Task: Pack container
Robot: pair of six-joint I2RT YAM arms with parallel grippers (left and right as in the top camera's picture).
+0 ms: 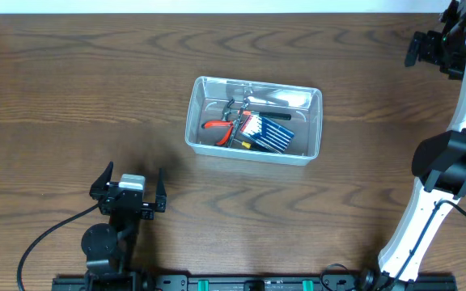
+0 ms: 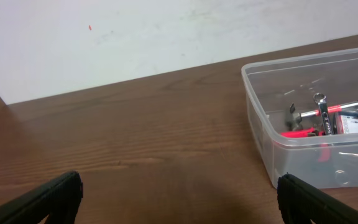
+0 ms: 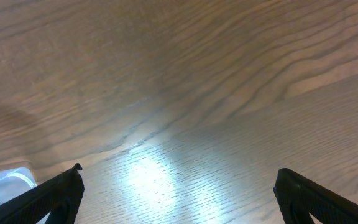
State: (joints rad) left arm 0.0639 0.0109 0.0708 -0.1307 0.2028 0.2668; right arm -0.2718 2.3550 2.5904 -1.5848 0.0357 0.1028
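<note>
Container (image 1: 190, 123), clear plastic with rounded corners and a rim, upright on the wooden surface (image 1: 71, 81), about mid-depth and slightly right of centre. Inside: red-handled pliers (image 1: 219, 126) toward the left end, blue case (image 1: 272, 135) of screwdrivers just right of them, silver wrench (image 2: 322, 113) among them, slim dark tool (image 1: 272, 115) along the far side.

Left jaws spread wide, holding nothing, at the near left, well apart from the container. Dark fingers (image 2: 42, 200) at both lower corners of the left wrist view, bare wood between, container wall (image 2: 272, 155) off to the right.

Right jaws likewise wide apart and empty, up at the far right corner, well away from the container. Fingers (image 3: 45, 198) framing bare glossy wood, with only a rounded container corner (image 3: 5, 185) at the lower left edge.
</note>
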